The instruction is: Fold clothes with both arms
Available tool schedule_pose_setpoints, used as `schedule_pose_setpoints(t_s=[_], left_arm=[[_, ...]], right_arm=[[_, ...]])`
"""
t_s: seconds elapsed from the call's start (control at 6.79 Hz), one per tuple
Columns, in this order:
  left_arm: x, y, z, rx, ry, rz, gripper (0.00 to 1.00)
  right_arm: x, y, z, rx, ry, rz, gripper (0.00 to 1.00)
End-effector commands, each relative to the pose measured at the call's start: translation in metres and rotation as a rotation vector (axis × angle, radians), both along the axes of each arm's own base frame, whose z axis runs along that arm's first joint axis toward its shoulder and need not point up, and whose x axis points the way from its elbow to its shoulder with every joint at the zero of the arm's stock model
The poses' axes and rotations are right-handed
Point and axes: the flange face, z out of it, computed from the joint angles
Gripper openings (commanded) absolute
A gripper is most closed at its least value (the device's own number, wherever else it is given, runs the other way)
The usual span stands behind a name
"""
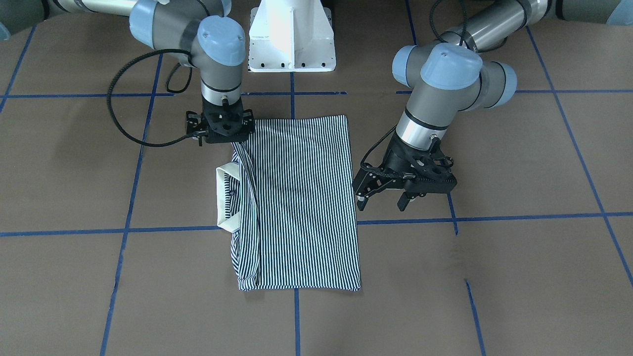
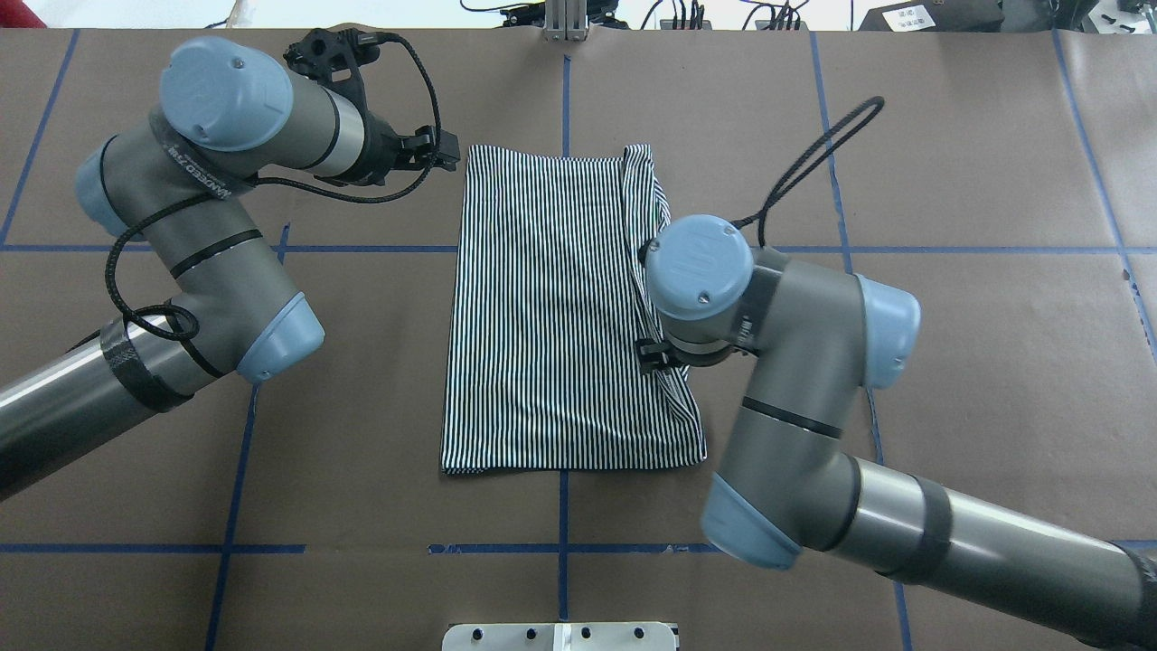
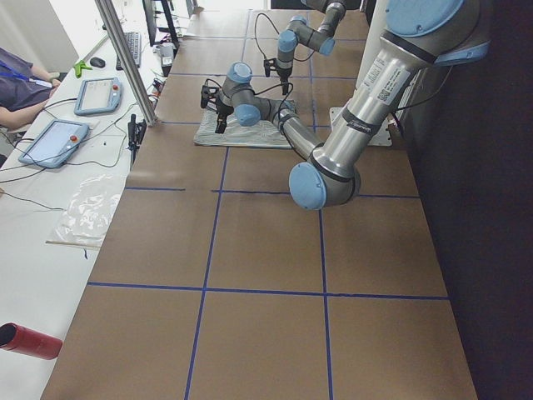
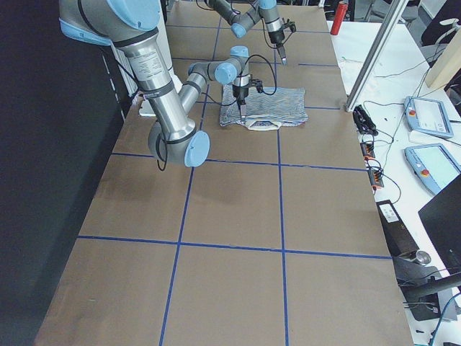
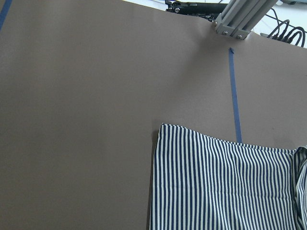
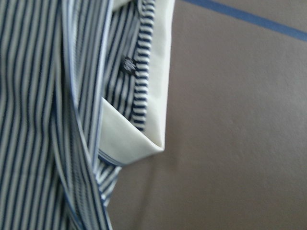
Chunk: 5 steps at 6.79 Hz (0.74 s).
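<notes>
Right gripper [image 1: 221, 129] hovers open over the polo shirt [image 1: 301, 198] at its 11 o'clock corner, probably for folding; left gripper [image 1: 383, 194] hangs spread at 3 o'clock.

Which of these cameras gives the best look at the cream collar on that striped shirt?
The right wrist-mounted view: the plain cream collar fills it close up, with its folded corner and a button. The front-facing view shows it whole but smaller, sticking out beside the navy-and-white striped shirt. The right-side view shows a speck. Overhead, the arm hides it.

The brown bench [image 1: 519, 277], gridded with blue tape lines [image 1: 524, 216], carries the folded striped polo shirt [image 1: 301, 202], its cream collar [image 1: 225, 198] at nine o'clock.
</notes>
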Motion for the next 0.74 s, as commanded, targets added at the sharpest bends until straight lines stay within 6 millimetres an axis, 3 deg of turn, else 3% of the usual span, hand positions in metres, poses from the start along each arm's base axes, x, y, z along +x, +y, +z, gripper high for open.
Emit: schedule_pose_setpoints(t_s=[0.0, 0.15, 0.59], left_arm=[[-0.001, 0.0, 0.0, 0.001, 0.001, 0.001, 1.0], [-0.001, 0.0, 0.0, 0.001, 0.001, 0.001, 1.0], [-0.001, 0.0, 0.002, 0.001, -0.001, -0.001, 1.0]], right_arm=[[-0.063, -0.037, -0.02, -0.007, 0.022, -0.004, 1.0], [-0.077, -0.038, 0.002, -0.025, 0.056, -0.025, 1.0], [-0.067, -0.042, 0.023, -0.039, 0.073, -0.079, 1.0]])
